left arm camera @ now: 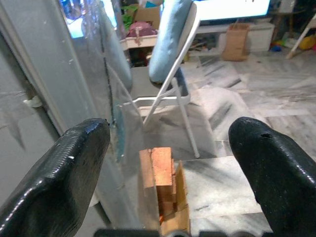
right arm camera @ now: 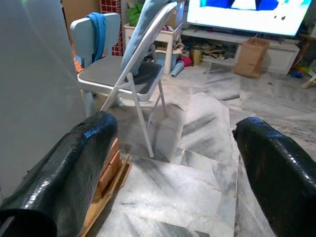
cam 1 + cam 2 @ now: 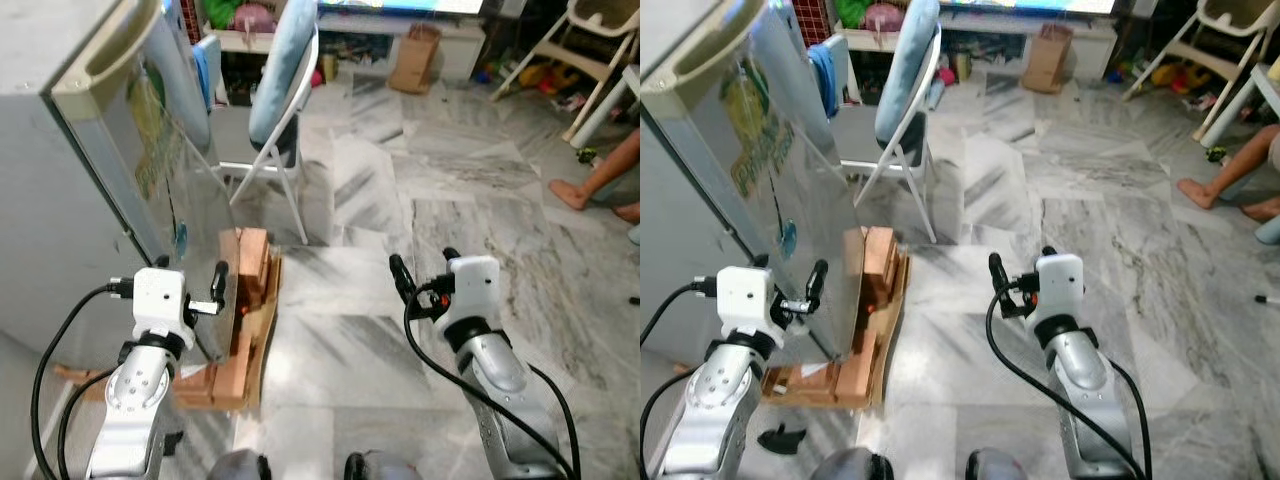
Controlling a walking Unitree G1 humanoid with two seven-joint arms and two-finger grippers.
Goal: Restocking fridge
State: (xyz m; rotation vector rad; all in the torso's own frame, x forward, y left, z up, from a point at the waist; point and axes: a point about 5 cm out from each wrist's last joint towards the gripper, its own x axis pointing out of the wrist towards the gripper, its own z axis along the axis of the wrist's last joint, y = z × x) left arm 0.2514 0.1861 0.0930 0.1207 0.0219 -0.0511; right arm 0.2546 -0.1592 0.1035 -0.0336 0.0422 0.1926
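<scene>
The silver fridge (image 3: 60, 200) stands at my left, and its door (image 3: 150, 150) angles out toward me, with a handle groove along its top edge. My left gripper (image 3: 190, 272) is open at the door's lower corner, its fingers (image 1: 64, 173) spread to either side of the door edge, holding nothing. My right gripper (image 3: 425, 265) hangs open over the marble floor to the right of the door, also holding nothing. In the right wrist view its fingers (image 2: 74, 168) frame the chair and the floor.
Wooden blocks and a board (image 3: 250, 300) lie on the floor beneath the door. A grey folding chair (image 3: 280, 110) draped with a blue cloth stands just beyond. A person's leg and foot (image 3: 590, 185) rest at the right. A cardboard bag (image 3: 415, 60) and a white high chair (image 3: 600, 60) stand at the back.
</scene>
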